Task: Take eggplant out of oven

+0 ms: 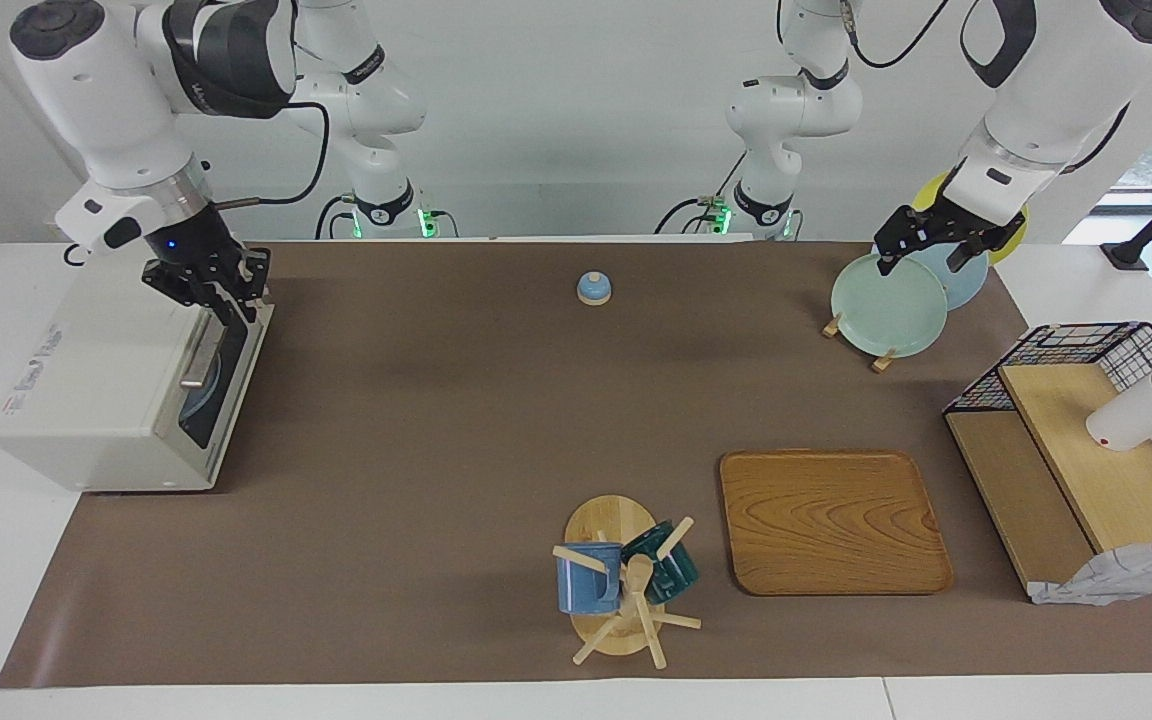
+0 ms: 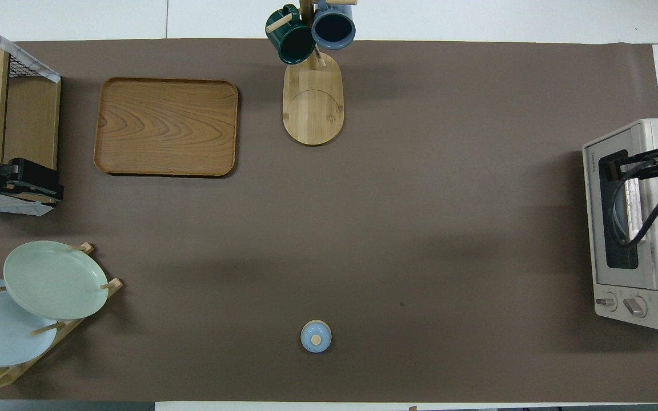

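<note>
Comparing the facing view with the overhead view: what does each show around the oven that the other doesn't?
Facing only: the oven's printed side. Overhead only: the oven's knobs. Both: the shut oven, the tray, the right hand at the door handle, and the left hand, waiting over the plates; no eggplant shows.

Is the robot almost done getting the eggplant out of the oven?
No, it has barely started. The oven door looks shut, and no eggplant shows anywhere on the table. The right hand is down at the door's silver handle, seemingly closing on it to pull. The left hand waits over the plates. Opening the door and lifting the eggplant out are left.
</note>
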Available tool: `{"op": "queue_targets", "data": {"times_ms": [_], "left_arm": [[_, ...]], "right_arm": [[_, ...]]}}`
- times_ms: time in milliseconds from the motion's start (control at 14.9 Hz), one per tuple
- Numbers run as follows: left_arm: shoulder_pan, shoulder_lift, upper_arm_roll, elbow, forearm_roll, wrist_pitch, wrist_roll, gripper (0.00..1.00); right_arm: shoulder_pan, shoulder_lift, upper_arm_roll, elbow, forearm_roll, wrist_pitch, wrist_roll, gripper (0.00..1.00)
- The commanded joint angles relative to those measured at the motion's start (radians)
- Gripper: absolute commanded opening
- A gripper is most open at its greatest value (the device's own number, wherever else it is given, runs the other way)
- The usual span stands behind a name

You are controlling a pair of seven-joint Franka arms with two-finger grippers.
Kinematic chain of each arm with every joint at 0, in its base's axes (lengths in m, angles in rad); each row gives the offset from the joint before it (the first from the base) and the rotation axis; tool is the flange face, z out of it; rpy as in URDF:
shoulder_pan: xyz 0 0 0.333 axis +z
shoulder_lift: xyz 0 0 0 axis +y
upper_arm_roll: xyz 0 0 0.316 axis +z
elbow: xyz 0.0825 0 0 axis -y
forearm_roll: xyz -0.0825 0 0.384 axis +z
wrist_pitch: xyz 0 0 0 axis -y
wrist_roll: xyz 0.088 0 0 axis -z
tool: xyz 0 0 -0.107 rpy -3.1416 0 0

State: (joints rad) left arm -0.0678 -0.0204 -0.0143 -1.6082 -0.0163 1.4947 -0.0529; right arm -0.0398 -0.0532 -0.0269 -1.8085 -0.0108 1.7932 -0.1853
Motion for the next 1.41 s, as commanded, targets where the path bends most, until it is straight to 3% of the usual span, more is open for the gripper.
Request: {"op": "queue_targets", "data": {"times_ms": [0,268,804,1340], "left_arm": [[0.017,-0.007,-0.01,-0.003,-0.008,-0.005,0.002,1.0],[0.017,-0.007,-0.01,-0.003,-0.008,-0.004,0.002,1.0],[0.017,-0.007,-0.012,-0.003,-0.008,-0.004,0.002,1.0],[0.017,-0.007,-0.01,-0.003,-0.007,-0.004,0.002,1.0]], "right_arm": [[-0.051,-0.047,0.001,-0.09,-0.03,0.038,0.107,0.0],[-0.063,-0.016,0.001,-0.135,-0.155,0.069,0.171,0.0],[-0.081,-0.008,0.002,-0.215,-0.224,0.115,0.181,0.0],[-0.069,0.009,0.005,-0.273,-0.18,0.184,0.187,0.0]]}}
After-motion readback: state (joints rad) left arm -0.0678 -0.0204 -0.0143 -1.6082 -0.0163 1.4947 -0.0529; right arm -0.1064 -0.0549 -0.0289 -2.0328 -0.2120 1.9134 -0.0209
